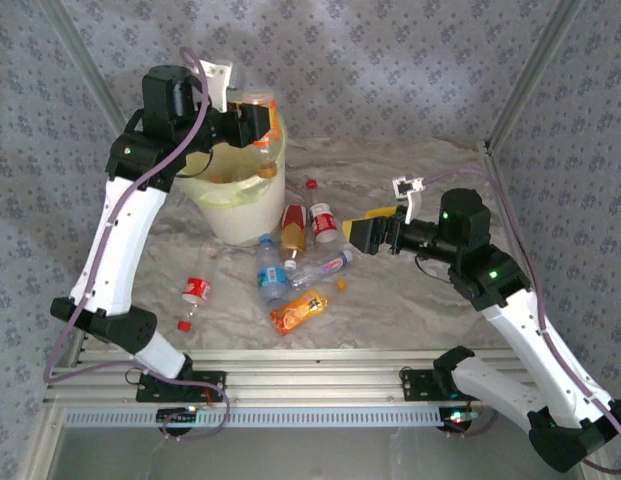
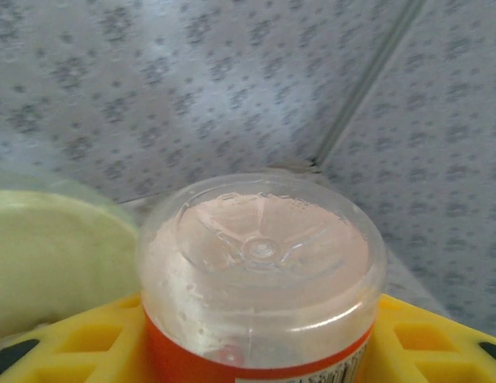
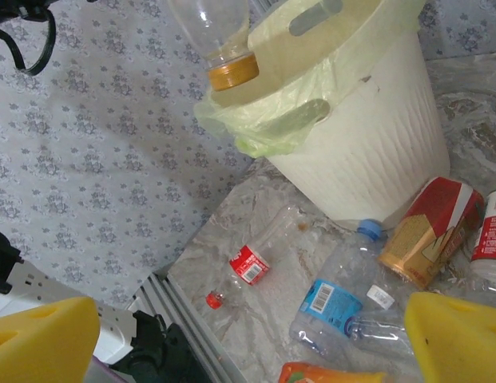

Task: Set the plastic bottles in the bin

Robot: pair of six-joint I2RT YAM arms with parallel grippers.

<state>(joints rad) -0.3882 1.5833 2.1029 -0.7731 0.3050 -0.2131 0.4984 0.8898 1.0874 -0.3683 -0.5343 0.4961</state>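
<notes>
Yellow pads of the left claw (image 1: 248, 126) clench an orange-labelled bottle (image 1: 264, 116) at the upper left of the top view, over the bin (image 1: 242, 215). The right claw (image 1: 360, 233) gapes, released, at mid-right, beside loose bottles (image 1: 295, 265) lying on the marble table (image 1: 410, 310) at centre.

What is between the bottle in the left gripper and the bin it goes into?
Nothing visible. The left gripper holds the orange-labelled bottle, cap down, just above the bin, near its rim, with the open liner beneath it.
</notes>
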